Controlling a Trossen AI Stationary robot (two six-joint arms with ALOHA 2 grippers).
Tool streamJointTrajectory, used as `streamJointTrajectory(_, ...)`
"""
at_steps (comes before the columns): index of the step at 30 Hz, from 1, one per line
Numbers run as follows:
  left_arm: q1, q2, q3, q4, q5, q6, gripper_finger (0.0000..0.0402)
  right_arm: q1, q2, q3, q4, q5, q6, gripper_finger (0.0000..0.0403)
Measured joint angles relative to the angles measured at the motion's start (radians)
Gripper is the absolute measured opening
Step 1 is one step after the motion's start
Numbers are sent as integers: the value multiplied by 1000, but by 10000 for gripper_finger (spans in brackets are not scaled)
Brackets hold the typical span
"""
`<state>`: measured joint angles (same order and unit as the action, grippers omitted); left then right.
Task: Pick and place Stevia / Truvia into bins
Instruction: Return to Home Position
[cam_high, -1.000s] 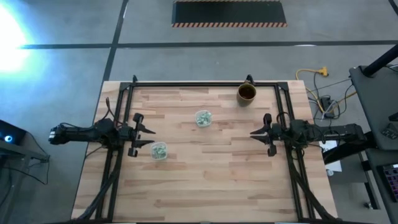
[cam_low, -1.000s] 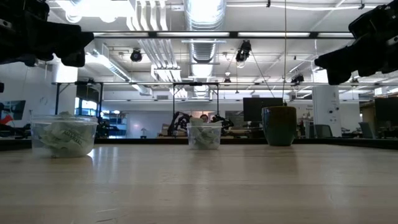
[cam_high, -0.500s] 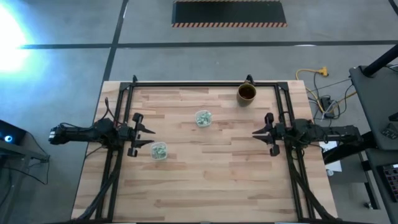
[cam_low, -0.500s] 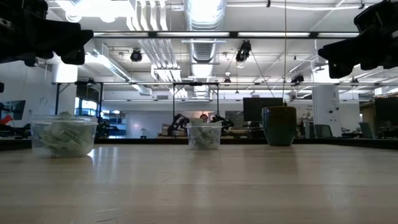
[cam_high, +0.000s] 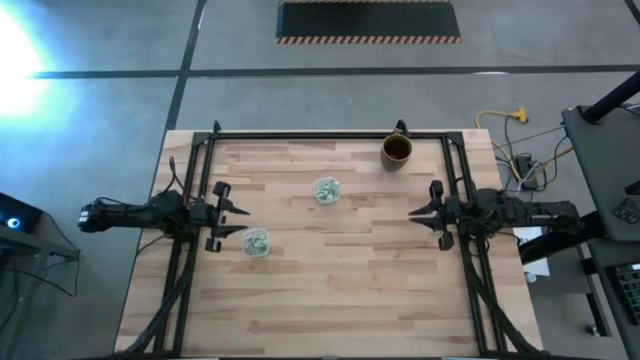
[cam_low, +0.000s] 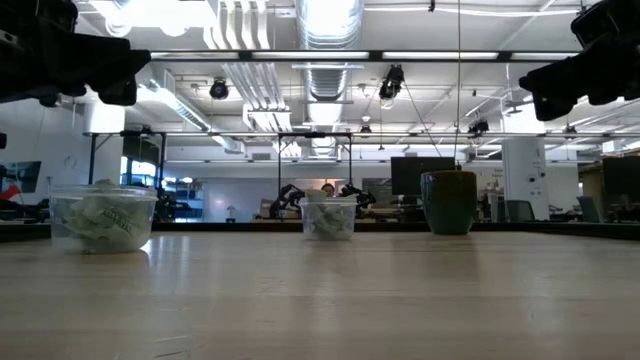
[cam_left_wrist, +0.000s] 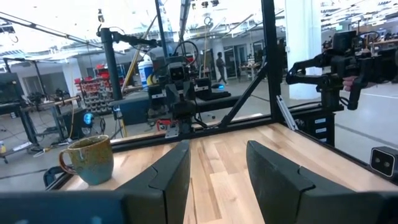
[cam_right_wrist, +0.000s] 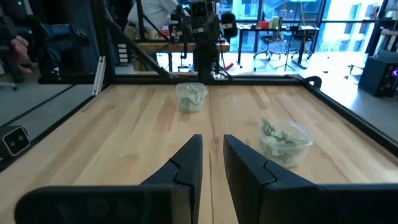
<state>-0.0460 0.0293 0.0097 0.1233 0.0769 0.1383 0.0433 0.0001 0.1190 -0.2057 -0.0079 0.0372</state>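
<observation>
Viewed from overhead, the left gripper (cam_high: 246, 221) hangs at the 9 o'clock edge of the table (cam_high: 330, 290). The right gripper (cam_high: 412, 214) hangs at the 3 o'clock edge. Their tips face each other, well apart. Cup A (cam_high: 316, 190) stands just toward 12 o'clock from table centre. Cup B (cam_high: 265, 243) sits just beside the left gripper, at its 5 o'clock. Each cup holds pale green sachets (cam_high: 327, 188). A brown mug (cam_high: 397, 150) stands toward 1 o'clock, near the table's edge.

Low view: cup B (cam_low: 103, 217) is at 9 o'clock, heaped with sachets (cam_low: 100, 222). Cup A (cam_low: 328, 216) is at centre, farther off, and the mug (cam_low: 449, 202) is at its 3 o'clock. Both grippers are up clear of the wood, the left (cam_low: 100, 75) toward 10 o'clock and the right (cam_low: 560, 90) toward 2 o'clock.

Left wrist view: the arm's own fingers (cam_left_wrist: 168, 180) stand wide apart with only bare table between them, nothing held. The mug (cam_left_wrist: 87, 160) shows ahead.

Right wrist view: the arm's own fingers (cam_right_wrist: 186, 162) are nearly together, with a narrow slit between them and nothing gripped. Cup A (cam_right_wrist: 191, 97) and cup B (cam_right_wrist: 284, 142) stand ahead on the wood, both with sachets inside.
</observation>
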Motion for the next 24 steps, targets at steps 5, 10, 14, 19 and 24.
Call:
streamJointTrajectory(5, 0, 0, 0, 1, 0, -1, 141, 0, 1, -13, 11, 0, 4, 57)
streamJointTrajectory(10, 0, 0, -1, 1, 0, -1, 141, 0, 0, -16, 27, 0, -9, 57)
streamJointTrajectory(14, 0, 0, -1, 1, 0, -1, 141, 0, 0, -42, 33, 0, 2, 57)
streamJointTrajectory(19, 0, 1, -1, 0, 0, -1, 141, 0, 2, -76, 127, 5, -2, 57)
streamJointTrajectory(24, 0, 4, -1, 0, 0, -2, 141, 0, 2, -79, 134, 8, -10, 57)
